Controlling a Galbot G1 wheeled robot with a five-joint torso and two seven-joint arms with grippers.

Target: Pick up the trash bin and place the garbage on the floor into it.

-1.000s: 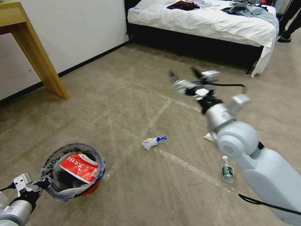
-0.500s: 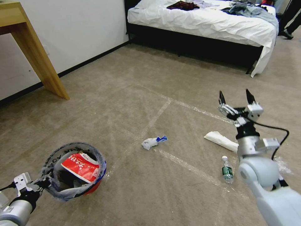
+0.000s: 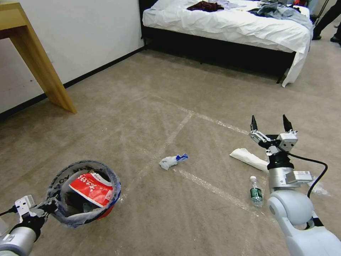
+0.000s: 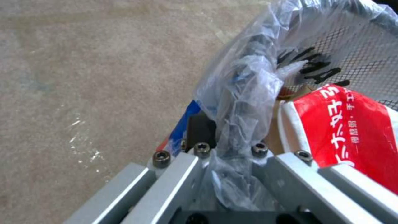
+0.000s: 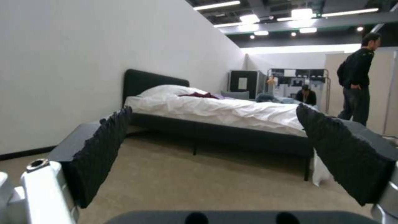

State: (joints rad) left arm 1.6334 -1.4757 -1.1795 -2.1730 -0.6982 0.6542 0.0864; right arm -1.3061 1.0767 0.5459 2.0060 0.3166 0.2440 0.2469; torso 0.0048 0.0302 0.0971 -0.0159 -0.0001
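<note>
The red trash bin (image 3: 85, 195), lined with a clear bag, hangs low at my left with a red wrapper (image 3: 91, 189) inside. My left gripper (image 3: 49, 206) is shut on the bin's rim; the left wrist view shows this gripper (image 4: 230, 146) pinching the bag and rim (image 4: 248, 77). My right gripper (image 3: 270, 124) is open and empty, raised above a white slipper (image 3: 248, 159), with its pads (image 5: 104, 149) wide apart. Also on the floor (image 3: 142, 117) lie a white-and-blue paper wad (image 3: 173, 160), a small bottle (image 3: 255, 192) and some clear wrap (image 3: 319, 188).
A wooden table leg (image 3: 39, 67) stands at the left by the white wall. A bed (image 3: 227, 25) with white sheets and clothes on it spans the back. Open carpet with tape lines lies between them.
My right arm has swung from the middle of the view to the right and drawn back, its gripper staying open. The left gripper and bin have held still.
</note>
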